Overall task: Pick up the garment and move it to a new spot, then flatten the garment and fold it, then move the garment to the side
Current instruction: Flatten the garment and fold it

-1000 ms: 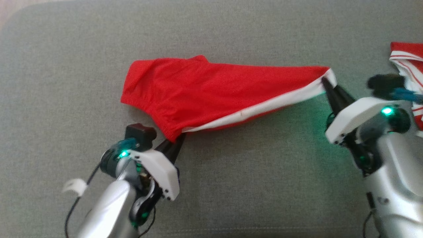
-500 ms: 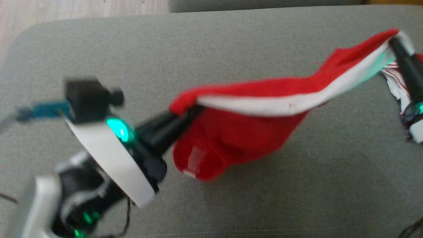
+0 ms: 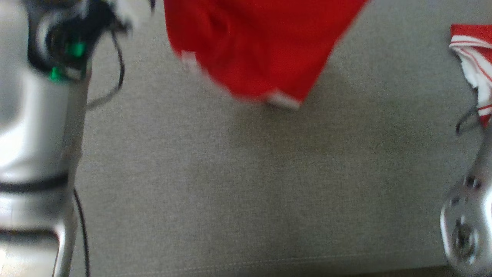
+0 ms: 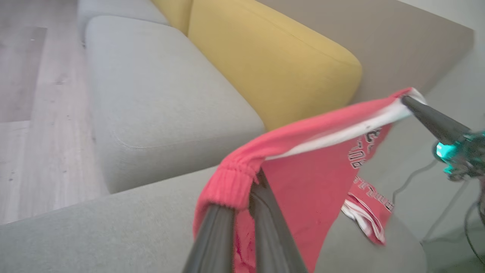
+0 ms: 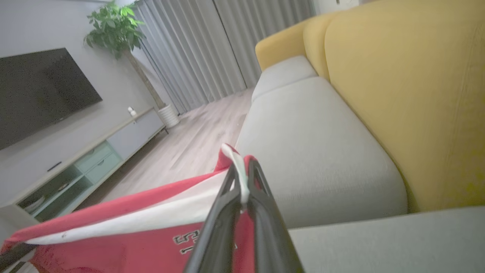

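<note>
Red garment with a white band (image 3: 261, 46): since a second ago it is no longer lying spread on the seat; it is now hanging in the air, stretched between both grippers.
Garment shape: it is draping as a soft, thin sheet. The white band is running along its taut top edge, and black printed lettering is showing below the band. The lower hem is blurring above its own shadow.
Left gripper (image 4: 248, 189): its two long dark tapered fingers are closing tight on the gathered, ribbed elastic edge of the garment.
Right gripper (image 5: 241, 170): its fingers are pinching narrow on the white-banded corner, with cloth bulging between the tips.
Silvery left forearm (image 3: 34, 127): it is rising smooth and glossy up the left edge of the head view, trailing a thin black cable.
Grey woven sofa seat (image 3: 246, 184): it is lying flat and finely textured beneath the hanging cloth.
Mustard-yellow back cushion (image 4: 273, 57): it is standing plump and rounded behind the seat.
Red-and-white striped cloth (image 3: 474, 61): it is sitting folded on the seat, well to the right of the hanging garment.
</note>
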### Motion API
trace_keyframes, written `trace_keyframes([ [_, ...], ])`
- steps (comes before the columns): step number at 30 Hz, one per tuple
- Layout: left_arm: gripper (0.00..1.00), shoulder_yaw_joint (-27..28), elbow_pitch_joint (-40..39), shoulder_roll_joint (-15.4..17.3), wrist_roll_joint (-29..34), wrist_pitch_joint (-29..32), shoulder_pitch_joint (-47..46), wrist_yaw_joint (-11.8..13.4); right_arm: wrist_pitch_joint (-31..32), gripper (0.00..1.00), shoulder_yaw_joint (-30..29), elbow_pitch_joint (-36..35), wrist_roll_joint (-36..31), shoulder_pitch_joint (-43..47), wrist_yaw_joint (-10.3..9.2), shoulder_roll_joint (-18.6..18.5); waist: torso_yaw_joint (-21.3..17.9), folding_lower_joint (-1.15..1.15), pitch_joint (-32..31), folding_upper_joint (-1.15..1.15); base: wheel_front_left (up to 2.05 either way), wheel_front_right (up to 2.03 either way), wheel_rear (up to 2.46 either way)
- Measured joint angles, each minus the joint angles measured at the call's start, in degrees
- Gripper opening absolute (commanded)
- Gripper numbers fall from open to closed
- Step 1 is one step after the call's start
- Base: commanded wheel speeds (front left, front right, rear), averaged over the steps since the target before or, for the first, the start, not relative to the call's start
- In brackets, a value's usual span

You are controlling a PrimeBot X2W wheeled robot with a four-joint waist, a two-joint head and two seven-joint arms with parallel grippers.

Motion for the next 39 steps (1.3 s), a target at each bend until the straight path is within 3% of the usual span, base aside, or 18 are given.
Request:
trace_keyframes([
  [6,0.0,-1.36,18.71,-2.75,10.49,-13.83,-15.3,0.77,-19.24,0.0,1.89,18.85,0.78,-16.44,0.01,0.03,-0.21,0.0,4.85,0.0,0.0,0.0,0.0],
  [10,0.0,-2.12,27.51,-3.99,14.79,-23.41,-20.98,1.03,-30.58,0.0,3.87,29.3,1.82,-21.01,0.02,0.09,-0.3,0.0,8.24,0.0,0.0,0.0,0.0],
  [13,0.0,-4.53,33.77,-5.47,14.84,-24.85,-18.85,-2.08,-34.75,0.0,5.94,35.84,1.92,-18.07,0.01,0.04,-0.17,0.02,9.65,0.0,0.0,0.0,0.0],
  [17,0.0,-7.35,36.24,-7.01,12.54,-24.51,-7.98,-5.77,-34.16,0.0,5.94,38.24,0.32,-4.87,0.01,-0.18,0.43,0.0,8.35,0.0,0.0,0.0,0.0],
  [20,0.0,-9.14,33.01,-6.83,10.12,-23.37,-0.17,-7.03,-31.44,0.0,5.05,35.48,0.88,5.14,0.01,-1.34,0.89,0.0,7.2,0.0,0.0,0.0,0.0],
  [25,0.0,-11.21,23.27,-5.33,6.68,-22.03,13.3,-7.77,-26.04,0.0,3.48,25.53,4.21,16.92,0.01,-2.16,0.98,0.0,4.54,0.0,0.0,0.0,0.0],
  [27,0.0,-12.21,17.61,-3.25,6.19,-21.46,21.08,-7.38,-22.68,0.0,2.92,19.23,5.08,23.14,0.01,-2.24,0.91,0.0,2.87,0.0,0.0,0.0,0.0],
  [31,0.0,-13.21,6.27,0.59,6.21,-20.91,34.93,-3.88,-15.89,0.0,1.64,5.68,5.12,37.02,0.02,-1.19,0.99,0.0,-0.74,0.0,0.0,0.0,0.0],
  [39,0.0,-14.12,-9.95,2.19,2.44,-20.5,58.61,3.33,-6.25,0.0,-3.66,-15.69,6.8,62.87,0.02,1.76,2.24,0.0,-7.61,0.0,0.0,0.0,0.0],
])
